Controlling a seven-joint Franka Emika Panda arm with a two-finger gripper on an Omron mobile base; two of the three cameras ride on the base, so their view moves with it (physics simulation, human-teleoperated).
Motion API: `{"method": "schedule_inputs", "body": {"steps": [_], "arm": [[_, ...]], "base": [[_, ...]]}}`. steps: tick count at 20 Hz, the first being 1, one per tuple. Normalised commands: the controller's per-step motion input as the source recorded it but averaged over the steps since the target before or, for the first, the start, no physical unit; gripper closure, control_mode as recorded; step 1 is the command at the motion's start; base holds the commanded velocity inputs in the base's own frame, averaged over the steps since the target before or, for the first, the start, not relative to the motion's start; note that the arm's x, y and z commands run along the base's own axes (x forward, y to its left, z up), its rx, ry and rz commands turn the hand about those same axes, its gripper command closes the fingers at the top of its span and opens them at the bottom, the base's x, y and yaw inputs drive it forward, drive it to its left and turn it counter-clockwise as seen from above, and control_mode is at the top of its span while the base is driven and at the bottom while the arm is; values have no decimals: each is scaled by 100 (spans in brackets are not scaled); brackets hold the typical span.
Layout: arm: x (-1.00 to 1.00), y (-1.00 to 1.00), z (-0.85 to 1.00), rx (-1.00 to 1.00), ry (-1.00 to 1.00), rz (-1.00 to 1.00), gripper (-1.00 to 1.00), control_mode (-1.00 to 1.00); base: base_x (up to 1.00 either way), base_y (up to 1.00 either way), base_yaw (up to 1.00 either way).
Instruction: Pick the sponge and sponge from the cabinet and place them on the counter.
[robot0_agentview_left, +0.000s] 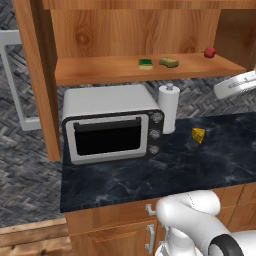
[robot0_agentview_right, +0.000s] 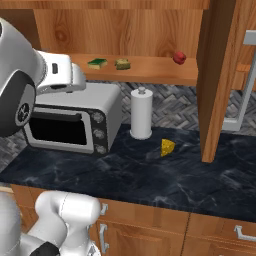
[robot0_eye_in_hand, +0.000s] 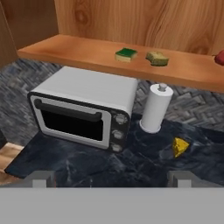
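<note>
1. The cabinet shelf (robot0_agentview_left: 100, 72) carries a green-topped sponge (robot0_agentview_left: 145, 63), an olive-yellow sponge (robot0_agentview_left: 169, 62) just beside it, and a red fruit (robot0_agentview_left: 209, 52) well apart.
2. Below, the counter (robot0_agentview_left: 150, 175) bears a microwave (robot0_agentview_left: 112, 122); a paper towel roll (robot0_agentview_left: 169, 107) stands just beside the microwave, a cheese wedge (robot0_agentview_left: 199, 135) near the roll.

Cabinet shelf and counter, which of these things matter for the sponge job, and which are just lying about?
For the job: green-topped sponge; olive sponge; cabinet; counter.
Lying about: microwave; paper towel roll; cheese wedge; red fruit.
</note>
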Motion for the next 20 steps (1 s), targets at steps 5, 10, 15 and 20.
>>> {"method": "schedule_inputs", "body": {"steps": [5,10,15,20], "arm": [[43,-7,1,0,0,0,-100,-100],[39,-5,0,0,0,0,-100,-100],[36,0,0,0,0,0,-100,-100],[35,0,-1,0,1,0,-100,-100]], "base": [[0,0,0],[0,0,0],[0,0,0],[0,0,0]]}}
